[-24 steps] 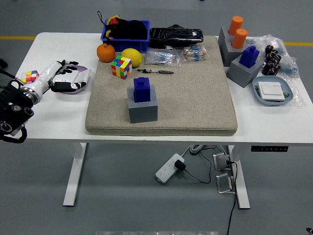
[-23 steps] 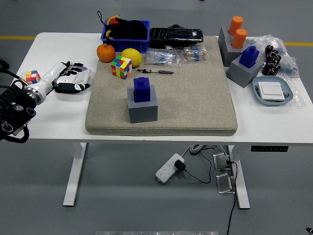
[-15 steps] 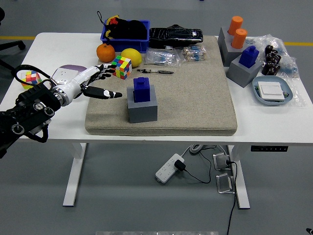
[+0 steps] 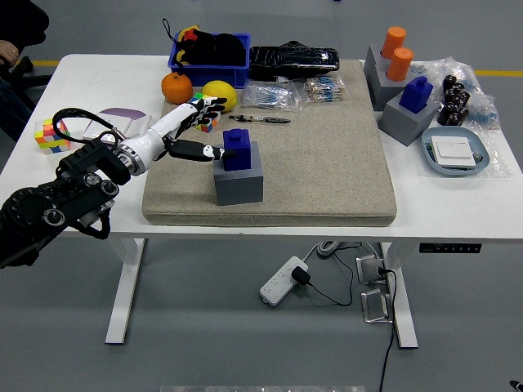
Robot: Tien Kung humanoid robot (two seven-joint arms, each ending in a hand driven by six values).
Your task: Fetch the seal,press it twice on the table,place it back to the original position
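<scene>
A blue seal (image 4: 238,149) stands upright in its grey block holder (image 4: 239,176) on the beige mat (image 4: 310,155), left of centre. My left hand (image 4: 202,131) reaches in from the left, fingers spread and open. Its thumb tip is just left of the seal; its other fingers lie over the colourful cube (image 4: 204,113) behind. I cannot tell whether the thumb touches the seal. A second blue seal (image 4: 417,92) sits in another grey holder (image 4: 406,119) at the right. My right arm is out of view.
An orange (image 4: 176,87), a lemon (image 4: 221,95), a blue bin (image 4: 210,52) and a black pouch (image 4: 293,59) line the back. Orange cylinders (image 4: 396,51) and a blue tray (image 4: 454,153) stand at the right. A small cube (image 4: 49,135) lies far left. A person's arm (image 4: 18,33) shows top left.
My left arm has swung right from the table's left side onto the mat, bringing the open hand up beside the seal. A person's arm has appeared at the top left.
</scene>
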